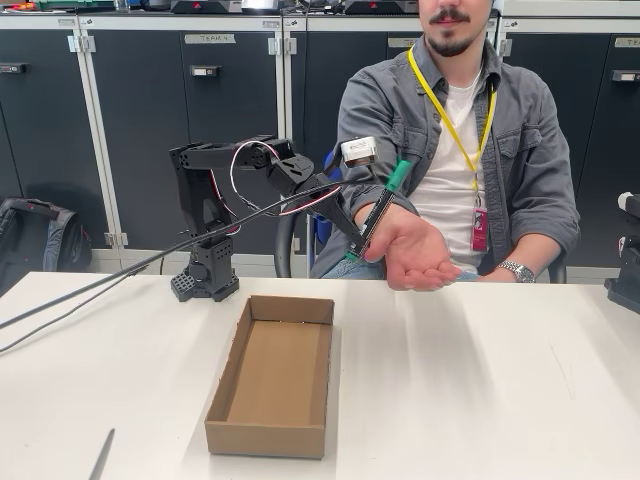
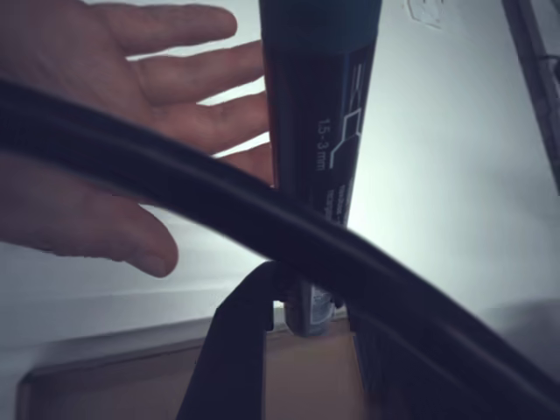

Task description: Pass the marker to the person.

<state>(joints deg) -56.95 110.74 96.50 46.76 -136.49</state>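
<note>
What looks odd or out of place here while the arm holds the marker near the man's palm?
A black cable sags across the wrist view in front of the marker, and runs off the arm toward the table's left edge in the fixed view. Otherwise the cardboard box sits upright and the hand grips the marker over the person's palm.

Black marker [image 1: 379, 208] with green cap and green end; black arm [image 1: 230, 170] and hand [image 1: 357, 238]; plain brown box [image 1: 270, 375]; white desk [image 1: 480, 380]; grey overshirt [image 1: 530, 150], white T-shirt, yellow lanyard [image 1: 440, 100], pink badge [image 1: 479, 229].
</note>
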